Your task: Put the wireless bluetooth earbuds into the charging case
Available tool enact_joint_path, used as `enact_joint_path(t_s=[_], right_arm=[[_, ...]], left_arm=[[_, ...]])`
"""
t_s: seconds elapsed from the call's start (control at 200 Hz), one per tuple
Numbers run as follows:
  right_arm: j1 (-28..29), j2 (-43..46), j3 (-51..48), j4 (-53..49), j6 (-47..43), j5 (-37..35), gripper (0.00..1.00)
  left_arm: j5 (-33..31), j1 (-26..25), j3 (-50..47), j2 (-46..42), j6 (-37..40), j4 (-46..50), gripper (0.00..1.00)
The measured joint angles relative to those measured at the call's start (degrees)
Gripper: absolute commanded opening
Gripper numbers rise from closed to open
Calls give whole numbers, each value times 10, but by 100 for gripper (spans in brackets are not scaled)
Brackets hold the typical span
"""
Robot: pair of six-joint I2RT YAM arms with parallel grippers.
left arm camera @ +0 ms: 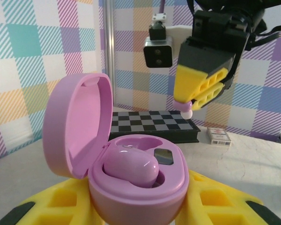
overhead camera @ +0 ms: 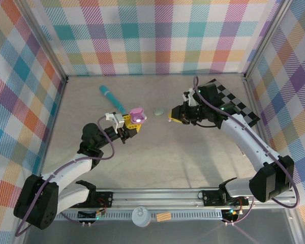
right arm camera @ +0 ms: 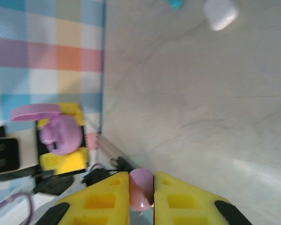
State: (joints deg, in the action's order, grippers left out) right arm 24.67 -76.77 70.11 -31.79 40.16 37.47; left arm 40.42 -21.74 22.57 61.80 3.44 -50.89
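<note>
**Top view.** Left tool (overhead camera: 126, 125): closed narrowly on the open purple case (overhead camera: 138, 116). Right tool (overhead camera: 171, 118): a clear gap to the right of the case, facing it, not touching. Pale pebble-shaped item (overhead camera: 158, 110): on the surface (overhead camera: 157, 157), between the two tools and slightly behind. Teal stick (overhead camera: 112, 98): further back.

**Left wrist view.** Lid (left arm camera: 77, 126): upright. Seated earbud (left arm camera: 131, 166): fills the near socket; the far socket looks free. Right tool: above and behind the case, nearly shut on a purple earbud (left arm camera: 187, 112) at its very tips.

**Right wrist view.** Purple earbud: wedged between the yellow fingers (right arm camera: 187, 201), tip grip only.

**Hazards, as judged.**
- The shallow pinch may let the bud slip or twist in transit.
- An off-line descent could strike the lid or the seated earbud.
- Pressing down could skew the case in the left tool.
- A bud in the wrong orientation would perch on the socket, not seat.
</note>
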Motion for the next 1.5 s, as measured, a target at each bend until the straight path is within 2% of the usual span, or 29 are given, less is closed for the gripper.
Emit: enact_joint_path(t_s=[0.16,0.4,0.71,1.305,1.37,1.45,1.5], right_arm=[[3,0,6,17,-2,57,16],[42,-24,89,4,-52,85,16],[90,-80,149,-26,-110,86,16],[98,-87,149,-61,-142,78,16],[99,-87,149,-63,-144,76,18],[101,-89,149,-65,-147,74,26],[102,-90,150,-67,-151,73,27]], left_arm=[[9,-14,12,9,1,0,32],[23,-36,30,11,3,3,32],[33,-59,42,12,4,15,32],[32,-64,47,12,4,17,32],[32,-64,47,12,4,17,32],[32,-64,47,13,4,17,32],[33,-64,47,14,4,17,32]])
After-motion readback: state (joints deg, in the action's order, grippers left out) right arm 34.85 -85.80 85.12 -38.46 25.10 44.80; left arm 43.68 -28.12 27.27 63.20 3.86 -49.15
